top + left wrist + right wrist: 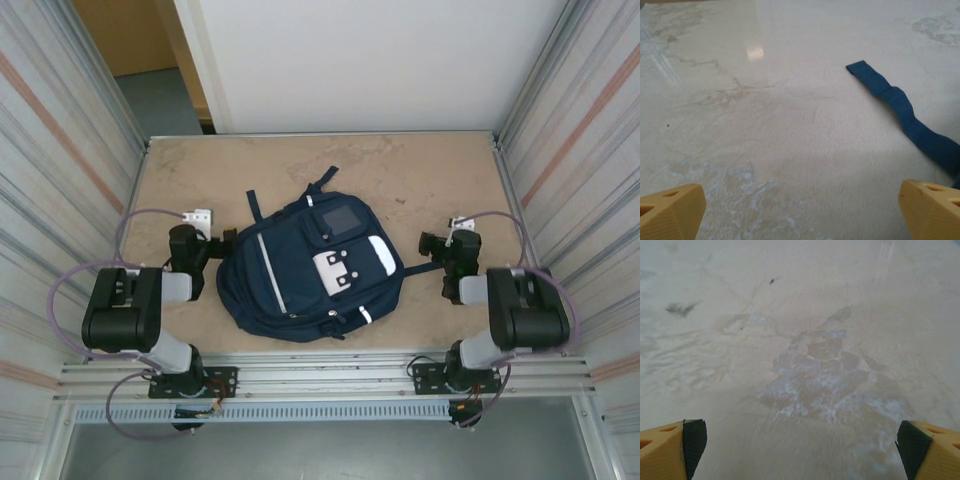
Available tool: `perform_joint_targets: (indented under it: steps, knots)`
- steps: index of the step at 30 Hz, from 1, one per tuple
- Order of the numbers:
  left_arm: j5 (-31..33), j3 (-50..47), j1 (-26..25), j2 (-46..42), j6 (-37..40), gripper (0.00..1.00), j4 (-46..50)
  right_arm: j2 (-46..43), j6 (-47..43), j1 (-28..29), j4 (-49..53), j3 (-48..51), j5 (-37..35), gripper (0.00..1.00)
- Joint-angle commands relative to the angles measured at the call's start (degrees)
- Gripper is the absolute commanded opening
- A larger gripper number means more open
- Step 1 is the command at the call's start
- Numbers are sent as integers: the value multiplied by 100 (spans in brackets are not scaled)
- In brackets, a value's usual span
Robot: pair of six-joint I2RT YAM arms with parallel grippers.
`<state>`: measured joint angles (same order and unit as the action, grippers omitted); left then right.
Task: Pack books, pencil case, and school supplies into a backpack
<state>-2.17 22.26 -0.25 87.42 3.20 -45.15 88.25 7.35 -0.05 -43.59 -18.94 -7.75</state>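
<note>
Backpack (305, 265) flat on table (420, 180), front panel up, midway between my arms.
My left gripper (800, 212) and right gripper (800, 447) both stand spread wide, holding nothing. Judged soft and limp, likely to sag; I would grip the top loop (325, 182) or a strap (905, 112), not the slack panel. Navy fabric, grey-white patches, pale stripes.

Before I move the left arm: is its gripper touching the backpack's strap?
Cannot tell. In the left wrist view the strap leaves the frame beside one finger of the open left gripper; no plain gap or contact.
</note>
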Motion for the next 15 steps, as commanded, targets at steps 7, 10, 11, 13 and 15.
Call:
perform_joint_targets:
  steps: [7, 10, 11, 13, 15]
  knots:
    - [19, 186, -17, -31, 45, 99, 66, -3, -128, -177, -253, -412, 314, 99]
    - [19, 170, -27, -38, 48, 99, 25, -5, -164, -146, -298, -389, 260, 99]
    - [23, 156, -26, -41, 45, 99, 0, 33, -171, -158, -365, -391, 307, 99]
    - [30, 147, -26, -58, 48, 99, -4, 12, -163, -157, -315, -404, 333, 99]
    - [26, 138, -19, -53, 40, 99, -21, -2, -195, -143, -301, -401, 344, 99]
